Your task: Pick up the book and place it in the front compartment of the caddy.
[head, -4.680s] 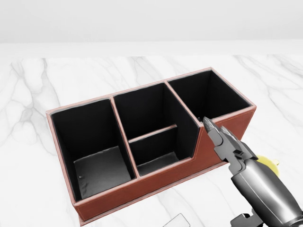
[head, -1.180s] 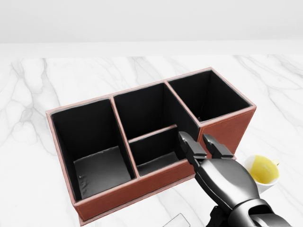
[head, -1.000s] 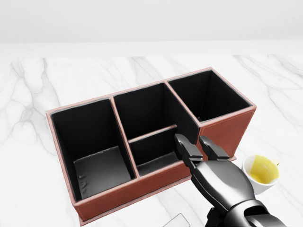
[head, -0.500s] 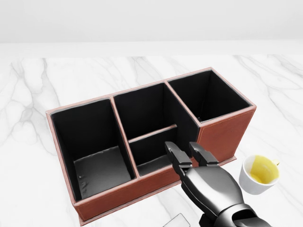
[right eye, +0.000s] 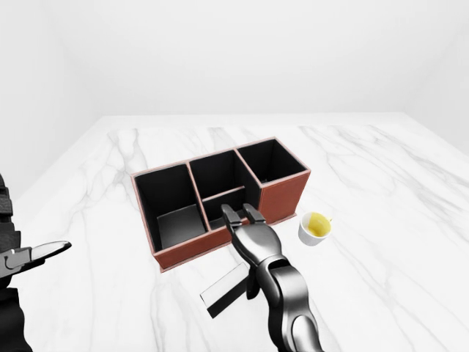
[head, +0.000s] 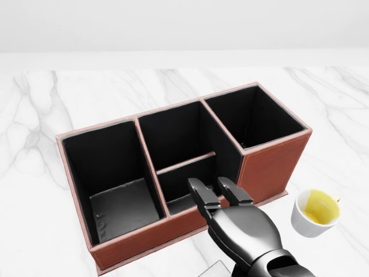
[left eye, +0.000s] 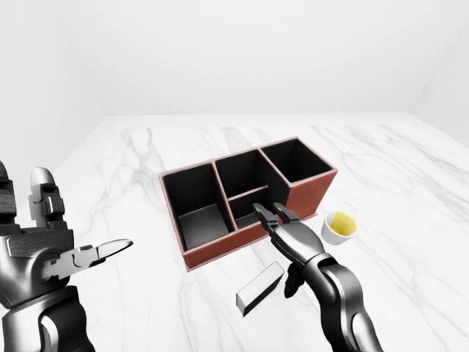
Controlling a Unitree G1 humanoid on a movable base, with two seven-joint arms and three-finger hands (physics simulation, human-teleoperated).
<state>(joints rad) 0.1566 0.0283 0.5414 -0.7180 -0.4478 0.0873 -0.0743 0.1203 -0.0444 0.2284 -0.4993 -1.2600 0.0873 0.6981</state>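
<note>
The caddy point(left eye: 304, 196) is reddish-brown outside and black inside, with several compartments, standing on the white marble table. Its low middle compartment point(head: 181, 182) faces the bottom of the head view. The book point(left eye: 260, 287), a flat grey slab, lies on the table just below the caddy, and only its corner point(head: 214, 270) shows in the head view. My right hand point(head: 211, 184) hovers open over the caddy's near wall at that low compartment, above the book and holding nothing. My left hand point(left eye: 77, 220) is raised at the far lower left of the left-eye view, fingers spread, holding nothing.
A white cup point(left eye: 339, 227) with a yellow inside stands on the table right of the caddy, close to my right forearm. The marble table point(left eye: 410, 191) extends on all sides, with plain white walls beyond.
In the head view my right hand has slid left and downward, from beside the right compartment's wall to the low middle compartment. Its fingers stayed extended. The cup is now uncovered.
</note>
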